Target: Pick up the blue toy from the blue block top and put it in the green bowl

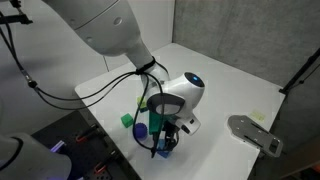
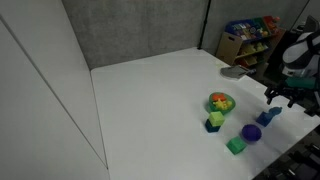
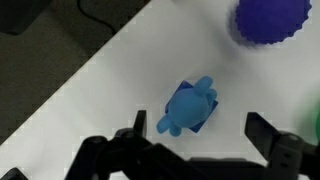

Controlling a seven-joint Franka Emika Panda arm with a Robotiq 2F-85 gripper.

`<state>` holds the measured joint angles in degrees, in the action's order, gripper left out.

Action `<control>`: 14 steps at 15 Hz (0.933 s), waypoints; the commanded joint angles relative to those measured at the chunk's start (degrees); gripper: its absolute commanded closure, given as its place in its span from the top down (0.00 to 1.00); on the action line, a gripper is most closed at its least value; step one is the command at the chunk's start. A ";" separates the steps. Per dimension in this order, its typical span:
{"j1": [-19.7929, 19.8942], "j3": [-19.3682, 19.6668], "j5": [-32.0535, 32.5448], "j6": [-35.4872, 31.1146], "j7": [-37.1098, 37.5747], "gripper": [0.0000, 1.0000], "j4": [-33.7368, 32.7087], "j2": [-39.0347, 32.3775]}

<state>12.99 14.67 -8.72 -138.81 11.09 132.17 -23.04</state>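
One blue toy point(image 3: 191, 104): beneath end effector point(image 3: 197, 127), not yet lifted.
End effector: spread, empty.
Green bowl point(image 2: 221, 102): apart from end effector, awaiting toy.

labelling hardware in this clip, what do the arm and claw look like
The arm is smooth white with rounded, bulbous links. Black cables loop alongside it. The wrist joint carries a small blue mark. The claw is black, with two blocky fingers.
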 commanded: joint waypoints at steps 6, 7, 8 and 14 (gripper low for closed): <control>-0.31 0.16 -2.33 -4.24 5.56 0.75 0.19 -3.83; -0.51 0.33 -1.95 -4.77 5.88 0.74 0.05 -4.29; -0.48 0.29 -2.01 -5.05 5.99 0.68 -0.03 -4.51; -0.11 -0.62 -2.59 -3.97 4.19 0.23 0.35 -2.21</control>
<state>12.76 14.64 -10.62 -143.48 15.70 132.03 -27.68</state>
